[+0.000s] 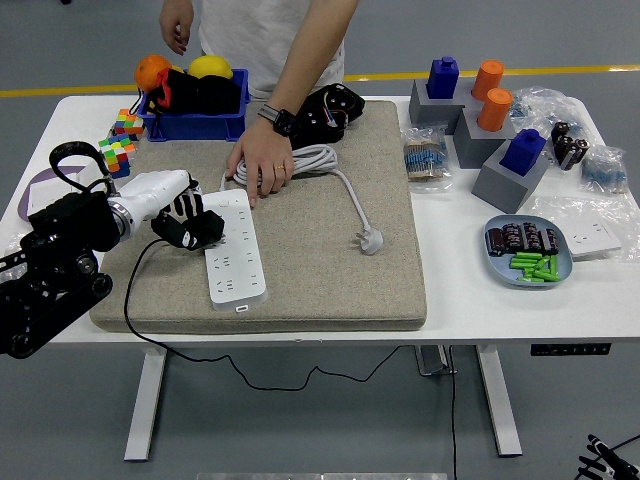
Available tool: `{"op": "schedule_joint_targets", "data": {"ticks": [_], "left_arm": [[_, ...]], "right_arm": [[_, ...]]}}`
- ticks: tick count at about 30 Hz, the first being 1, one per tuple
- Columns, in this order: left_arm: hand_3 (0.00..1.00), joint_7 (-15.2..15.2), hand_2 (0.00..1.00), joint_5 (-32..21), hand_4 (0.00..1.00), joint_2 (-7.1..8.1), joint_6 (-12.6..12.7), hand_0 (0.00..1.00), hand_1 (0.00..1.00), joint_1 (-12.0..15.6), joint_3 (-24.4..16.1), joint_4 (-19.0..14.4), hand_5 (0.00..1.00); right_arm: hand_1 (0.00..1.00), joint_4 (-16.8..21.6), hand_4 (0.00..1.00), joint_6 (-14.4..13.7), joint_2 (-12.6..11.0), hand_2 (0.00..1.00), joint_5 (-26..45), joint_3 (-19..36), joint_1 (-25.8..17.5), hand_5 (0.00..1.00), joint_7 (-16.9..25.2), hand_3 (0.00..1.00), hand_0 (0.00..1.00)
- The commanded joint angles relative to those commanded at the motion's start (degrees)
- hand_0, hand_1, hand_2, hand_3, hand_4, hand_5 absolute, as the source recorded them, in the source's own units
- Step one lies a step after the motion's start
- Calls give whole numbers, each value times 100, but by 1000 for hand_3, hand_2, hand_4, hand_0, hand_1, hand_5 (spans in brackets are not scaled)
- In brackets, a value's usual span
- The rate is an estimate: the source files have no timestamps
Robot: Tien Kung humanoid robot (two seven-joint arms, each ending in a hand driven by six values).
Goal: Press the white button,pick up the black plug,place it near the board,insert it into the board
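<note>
Black plug (197, 231) is gripped by left hand (185, 222) at the L edge of white board (235, 250), whose long axis runs near-to-far. Sockets lie just right of fingers; board's far end is steadied by a person's hand (262, 160).

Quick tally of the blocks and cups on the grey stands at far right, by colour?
Blue blocks: 2, one at the back, one on the front stand
Orange cups: 2, one at the back, one nearer
Total: 4
</note>
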Motion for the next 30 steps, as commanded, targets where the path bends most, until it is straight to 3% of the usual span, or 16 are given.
{"op": "schedule_joint_targets", "data": {"ticks": [9, 30], "left_arm": [[486, -141, 389, -190, 794, -28, 107, 427, 461, 85, -139, -45, 2], [462, -99, 356, -269, 813, -19, 60, 354, 426, 215, -412, -126, 2]], "right_arm": [[602, 0, 721, -4, -5, 550, 0, -29, -13, 476, -7, 642, 719], [602, 0, 721, -5, 0, 550, -8, 11, -29, 477, -5, 641, 720]]}}
